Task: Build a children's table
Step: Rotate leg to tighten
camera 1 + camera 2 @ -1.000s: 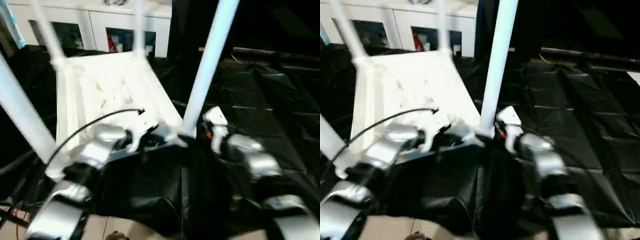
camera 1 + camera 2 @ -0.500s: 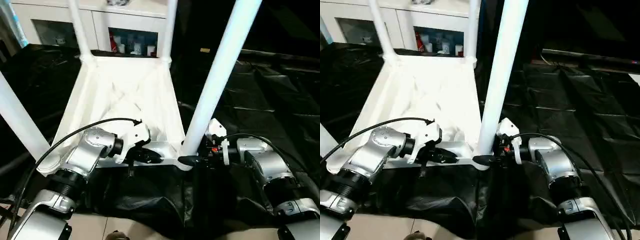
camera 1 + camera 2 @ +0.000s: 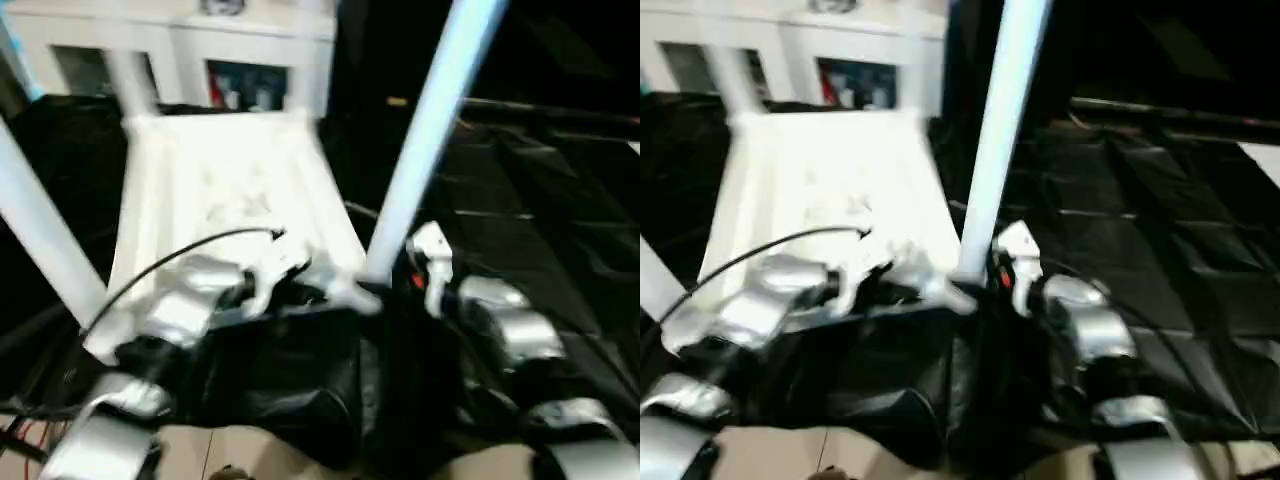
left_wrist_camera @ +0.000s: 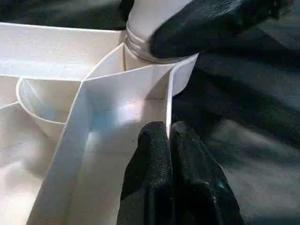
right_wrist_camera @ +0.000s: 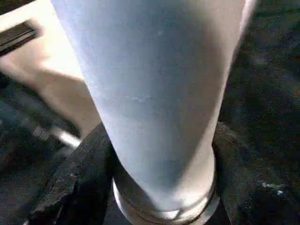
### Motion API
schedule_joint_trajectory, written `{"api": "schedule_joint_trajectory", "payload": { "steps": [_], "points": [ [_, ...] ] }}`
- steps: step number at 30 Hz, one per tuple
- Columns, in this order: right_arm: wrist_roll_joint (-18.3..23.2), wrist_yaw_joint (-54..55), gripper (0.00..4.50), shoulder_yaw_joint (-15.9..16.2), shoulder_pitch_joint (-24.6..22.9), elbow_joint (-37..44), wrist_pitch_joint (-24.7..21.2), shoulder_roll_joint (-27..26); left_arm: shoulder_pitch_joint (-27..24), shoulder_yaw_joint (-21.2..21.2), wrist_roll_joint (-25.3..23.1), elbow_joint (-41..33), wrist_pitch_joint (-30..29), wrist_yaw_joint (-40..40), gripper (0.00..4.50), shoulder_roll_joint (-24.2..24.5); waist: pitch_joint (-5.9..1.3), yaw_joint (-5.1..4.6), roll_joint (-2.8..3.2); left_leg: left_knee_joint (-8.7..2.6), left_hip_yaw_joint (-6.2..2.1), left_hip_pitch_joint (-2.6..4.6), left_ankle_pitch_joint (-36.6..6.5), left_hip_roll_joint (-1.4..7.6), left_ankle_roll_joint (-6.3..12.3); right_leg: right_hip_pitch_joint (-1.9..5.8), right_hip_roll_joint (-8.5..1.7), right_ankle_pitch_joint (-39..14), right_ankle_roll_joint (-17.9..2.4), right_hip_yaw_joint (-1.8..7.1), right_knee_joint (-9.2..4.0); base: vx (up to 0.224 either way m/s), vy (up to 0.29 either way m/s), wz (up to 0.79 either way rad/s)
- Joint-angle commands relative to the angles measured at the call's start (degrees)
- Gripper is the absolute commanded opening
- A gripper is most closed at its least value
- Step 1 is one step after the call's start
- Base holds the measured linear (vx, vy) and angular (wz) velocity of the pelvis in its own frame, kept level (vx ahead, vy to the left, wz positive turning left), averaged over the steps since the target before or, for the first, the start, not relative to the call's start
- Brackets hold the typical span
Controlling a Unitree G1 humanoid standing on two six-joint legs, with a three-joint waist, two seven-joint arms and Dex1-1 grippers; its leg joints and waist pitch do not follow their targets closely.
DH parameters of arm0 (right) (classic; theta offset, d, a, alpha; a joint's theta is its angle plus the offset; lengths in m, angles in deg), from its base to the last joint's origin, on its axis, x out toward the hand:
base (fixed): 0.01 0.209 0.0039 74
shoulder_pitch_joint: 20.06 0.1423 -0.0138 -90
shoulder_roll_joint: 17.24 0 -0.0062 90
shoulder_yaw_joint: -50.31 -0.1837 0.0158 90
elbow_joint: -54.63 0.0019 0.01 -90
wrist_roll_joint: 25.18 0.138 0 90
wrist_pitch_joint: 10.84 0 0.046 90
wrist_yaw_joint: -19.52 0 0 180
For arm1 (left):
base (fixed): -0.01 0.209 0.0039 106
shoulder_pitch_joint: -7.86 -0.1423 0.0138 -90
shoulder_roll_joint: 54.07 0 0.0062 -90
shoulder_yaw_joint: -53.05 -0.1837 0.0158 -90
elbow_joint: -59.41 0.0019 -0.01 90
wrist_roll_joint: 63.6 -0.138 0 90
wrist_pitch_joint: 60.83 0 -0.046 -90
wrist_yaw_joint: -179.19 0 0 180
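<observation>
On black sheeting (image 3: 560, 220) mid-frame, the upturned children's table (image 3: 215, 190) is steadied by the left gripper (image 4: 169, 154) pinching its rim while the right gripper (image 5: 159, 187) clasps a corner leg (image 3: 425, 130), probably seating it.

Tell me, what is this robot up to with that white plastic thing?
It is putting together a children's table, which lies upside down on black sheeting with its legs pointing up. The right gripper is clamped around the base of the near right leg, where it enters its corner socket. The left gripper pinches the thin edge of the tabletop beside that same corner.
</observation>
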Motion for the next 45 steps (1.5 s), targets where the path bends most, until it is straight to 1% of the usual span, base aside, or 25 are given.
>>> {"api": "schedule_joint_trajectory", "payload": {
  "steps": [1, 2, 4, 5, 6, 7, 8, 10, 11, 14, 20, 22, 23, 24, 25, 28, 30, 33, 34, 35, 38, 39, 40, 42, 45],
  "points": [
    [0.66, 8.92, 2.67, 0.77, 1.24, -4.03, -1.96, -6.79, 3.62, 1.92, 1.86, 0.45, 0.21, -8.04, 0.00, -6.35, -3.65, -0.02, -0.18, -3.91, -0.58, 0.18, -11.94, 1.41, 0.92, 2.75, -4.83, -28.54, -3.67, 3.05, -5.70, 0.000, 0.000, 0.00],
    [0.71, 11.51, 2.67, 0.01, 1.81, -4.89, -1.94, -8.30, 3.98, 2.03, 1.60, 0.83, 0.22, -9.30, 0.00, -7.36, -3.71, -0.12, -0.06, -3.95, -0.48, 0.32, -11.39, 1.51, 0.84, 2.50, -4.78, -26.61, -4.29, 3.27, -5.52, 0.000, 0.000, 0.00],
    [0.66, 12.62, 2.67, -0.33, 2.10, -5.33, -1.84, -9.07, 4.17, 2.06, 1.43, 1.03, 0.24, -9.90, 0.00, -7.87, -3.76, -0.17, -0.11, -4.00, -0.51, 0.04, -10.83, 1.49, 1.04, 2.78, -4.76, -24.96, -4.75, 3.29, -5.23, 0.000, 0.000, 0.00],
    [-0.13, 12.49, 2.67, 0.51, 2.11, -5.26, -0.75, -9.73, 4.11, 2.03, 1.51, 0.74, 0.09, -10.03, 0.00, -8.42, -3.93, -0.03, 0.06, -3.98, -0.49, 0.00, -10.09, 1.58, 1.36, 2.90, -4.80, -22.58, -5.28, 3.39, -4.91, 0.000, 0.000, 0.00],
    [-0.60, 11.81, 2.67, 1.19, 2.09, -5.12, 0.13, -10.20, 3.99, 1.91, 1.62, 0.38, 0.01, -9.85, 0.00, -8.74, -4.02, -0.03, -0.04, -3.96, -0.44, -0.11, -9.44, 1.63, 1.55, 2.98, -4.75, -20.87, -5.61, 3.47, -4.67, 0.000, 0.000, 0.00],
    [-0.77, 10.76, 3.22, 1.70, 2.00, -4.82, 0.91, -10.43, 3.81, 1.69, 1.69, 0.02, 0.09, -9.49, 0.00, -8.80, -4.14, 0.13, -0.08, -3.88, -0.25, -0.18, -7.43, 1.60, 2.46, 3.13, -4.63, -15.73, -7.11, 3.67, -4.04, 0.000, 0.000, 0.00],
    [-0.58, 9.95, 3.22, 1.79, 1.98, -4.55, 1.41, -10.58, 3.56, 1.39, 1.77, -0.33, 0.26, -8.87, 0.00, -8.63, -4.12, 0.20, -0.11, -3.87, -0.19, -0.24, -7.01, 1.56, 2.73, 3.19, -4.59, -14.60, -7.51, 3.70, -3.92, 0.000, 0.000, 0.00],
    [-0.08, 9.19, 3.38, 1.46, 2.00, -4.26, 1.34, -10.49, 3.19, 0.94, 1.72, -0.66, 0.86, -7.86, 0.00, -8.13, -4.06, 0.28, -0.02, -3.90, -0.12, -0.24, -6.78, 1.55, 3.17, 3.32, -4.66, -13.80, -8.14, 3.70, -3.86, 0.000, 0.000, 0.00],
    [0.04, 9.03, 3.45, 1.36, 2.01, -4.19, 1.23, -10.43, 3.09, 0.82, 1.69, -0.73, 1.06, -7.58, 0.00, -7.98, -3.94, 0.26, -0.17, -3.95, -0.09, -0.22, -7.37, 1.51, 3.30, 3.33, -4.68, -14.95, -8.07, 3.67, -4.02, 0.000, 0.000, 0.00],
    [0.19, 3.24, 3.87, 2.44, 1.31, -2.20, -0.18, -6.73, 1.39, 0.13, 2.06, -2.37, 2.13, -2.96, 0.00, -5.34, -3.79, 0.26, -0.07, -4.06, -0.15, -0.12, -8.95, 1.61, 3.07, 3.28, -4.82, -18.47, -7.17, 3.65, -4.46, 0.000, 0.000, 0.00],
    [0.51, -7.03, 3.87, 5.60, -0.66, 1.83, -0.35, -1.79, 0.06, -0.62, 2.83, -4.15, 2.88, 2.05, 0.00, -2.70, -3.80, 0.30, -0.11, -4.02, -0.19, -0.20, -8.86, 1.70, 3.64, 3.41, -4.76, -17.98, -6.92, 3.70, -4.39, 0.000, 0.000, 0.00],
    [0.58, -12.41, 3.87, 6.51, -1.30, 3.28, 0.74, 1.53, -1.23, -1.50, 3.96, -6.36, 3.06, 7.34, 0.00, -0.38, -3.79, 0.36, -0.09, -4.01, -0.23, -0.14, -9.03, 1.81, 3.60, 3.38, -4.84, -18.07, -7.47, 3.69, -4.32, 0.000, 0.000, 0.00],
    [0.46, -13.69, 3.87, 6.51, -1.20, 3.18, 1.26, 2.50, -1.67, -1.96, 4.23, -7.14, 2.86, 9.28, 0.00, 0.56, -3.79, 0.36, -0.03, -4.02, -0.23, -0.09, -9.20, 1.87, 3.62, 3.30, -4.85, -18.06, -7.72, 3.70, -4.30, 0.000, 0.000, 0.00],
    [0.47, -15.11, 3.87, 6.66, -1.20, 3.26, 1.47, 3.33, -1.97, -2.35, 4.25, -7.60, 3.00, 10.57, 0.00, 1.33, -3.77, 0.31, 0.29, -4.02, -0.20, -0.07, -9.42, 1.86, 3.59, 3.22, -4.82, -18.02, -7.96, 3.73, -4.29, 0.000, 0.000, 0.00],
    [0.55, -17.33, 3.87, 6.86, -1.33, 3.59, 1.40, 4.34, -2.32, -2.67, 4.24, -8.15, 3.16, 11.95, 0.00, 2.19, -3.77, 0.34, 0.16, -4.02, -0.17, -0.01, -9.40, 1.95, 3.68, 3.21, -4.70, -17.13, -8.58, 3.74, -4.25, 0.000, 0.000, 0.00],
    [1.20, -21.20, 3.87, 7.47, -1.76, 4.89, 0.22, 5.92, -2.81, -2.79, 4.44, -8.96, 3.08, 13.87, 0.00, 3.27, -3.76, 0.68, 0.17, -3.99, -0.10, -0.04, -8.91, 1.96, 3.88, 3.37, -4.51, -15.59, -8.94, 3.74, -4.04, 0.000, 0.000, 0.00],
    [1.74, -24.37, 3.87, 8.19, -2.12, 6.15, -1.09, 7.37, -3.37, -2.99, 4.76, -9.94, 2.79, 16.30, 0.00, 4.54, -3.89, 0.92, 0.14, -3.96, -0.18, 0.02, -8.76, 2.09, 3.68, 3.48, -4.70, -14.91, -9.33, 3.74, -3.82, 0.000, 0.000, 0.00],
    [1.78, -28.74, 3.87, 9.72, -2.47, 6.87, -1.83, 9.34, -4.15, -3.48, 5.17, -11.04, 2.68, 19.14, 0.00, 6.37, -3.77, 1.19, 0.15, -3.92, -0.04, 0.00, -8.88, 2.06, 3.82, 3.31, -4.60, -16.09, -9.07, 3.69, -3.94, 0.000, 0.000, 0.00],
    [1.77, -30.61, 3.87, 10.37, -2.58, 7.06, -1.78, 10.07, -4.65, -3.83, 5.74, -11.93, 2.17, 20.79, 0.00, 7.27, -3.82, 1.24, -0.09, -3.88, -0.02, 0.01, -8.91, 2.07, 3.81, 3.31, -4.59, -16.21, -9.08, 3.66, -3.89, 0.000, 0.000, 0.00],
    [1.77, -31.08, 3.63, 10.51, -2.61, 7.11, -1.79, 10.24, -4.78, -3.91, 5.89, -12.17, 2.05, 21.20, 0.00, 7.50, -3.72, 1.27, 0.06, -3.96, -0.07, -0.01, -9.27, 2.13, 3.62, 3.25, -4.62, -17.15, -8.86, 3.66, -4.00, 0.000, 0.000, 0.00],
    [2.00, -33.42, 3.51, 11.17, -2.86, 7.60, -2.74, 11.01, -5.65, -4.08, 6.01, -13.11, 2.10, 22.45, 0.00, 8.60, -3.71, 1.37, -0.02, -3.99, -0.10, 0.09, -9.69, 2.15, 3.25, 3.20, -4.67, -18.10, -8.68, 3.68, -4.07, 0.000, 0.000, 0.00],
    [2.09, -33.62, 3.25, 11.20, -2.93, 7.75, -2.92, 11.07, -5.76, -4.07, 6.00, -13.18, 2.09, 22.51, 0.00, 8.69, -3.69, 1.39, 0.00, -3.97, -0.08, 0.14, -9.74, 2.16, 3.16, 3.10, -4.64, -17.84, -8.79, 3.71, -4.07, 0.000, 0.000, 0.00],
    [2.22, -33.88, 3.16, 11.22, -3.01, 7.98, -3.18, 11.18, -5.87, -4.08, 6.03, -13.34, 2.01, 22.60, 0.00, 8.76, -3.73, 1.39, 0.01, -3.97, -0.10, 0.19, -9.74, 2.20, 3.08, 3.09, -4.65, -17.59, -8.87, 3.72, -4.03, 0.000, 0.000, 0.00],
    [2.71, -34.79, 3.05, 11.63, -3.36, 8.87, -4.14, 11.42, -6.28, -4.40, 6.45, -14.08, 1.21, 23.46, 0.00, 9.15, -3.68, 1.39, -0.27, -3.98, -0.11, 0.08, -9.66, 2.11, 3.01, 3.20, -4.60, -17.43, -8.77, 3.71, -3.99, 0.000, 0.000, 0.00],
    [3.03, -35.34, 2.84, 12.01, -3.71, 9.52, -4.68, 11.52, -6.70, -4.82, 6.99, -14.99, 0.14, 24.52, 0.00, 9.56, -3.70, 1.40, -0.30, -3.96, -0.10, 0.01, -9.48, 2.07, 2.98, 3.21, -4.63, -17.51, -8.56, 3.71, -3.93, 0.000, 0.000, 0.00]
  ]
}}
